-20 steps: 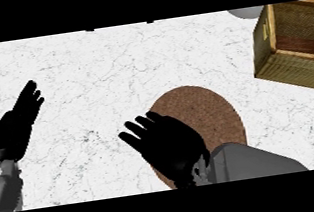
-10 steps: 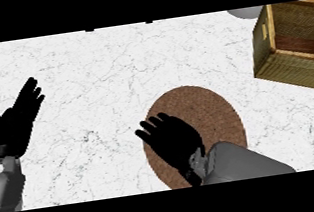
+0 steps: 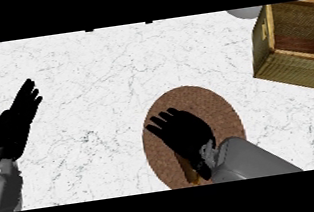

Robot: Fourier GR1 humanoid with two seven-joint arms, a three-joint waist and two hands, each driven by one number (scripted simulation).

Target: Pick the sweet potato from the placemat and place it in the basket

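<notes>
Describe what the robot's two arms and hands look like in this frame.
Both forearms are plain grey, smooth and rounded, entering from the lower edge. Each ends in a matte black hand with slender fingers and a thumb: the left hand and the right hand. No cables, markings or sleeves show.

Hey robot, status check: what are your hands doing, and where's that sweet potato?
Right robot hand over the round brown placemat, fingers spread. Left robot hand resting open at left. Sweet potato mostly hidden beneath the right hand. Basket stands apart at upper right.
</notes>
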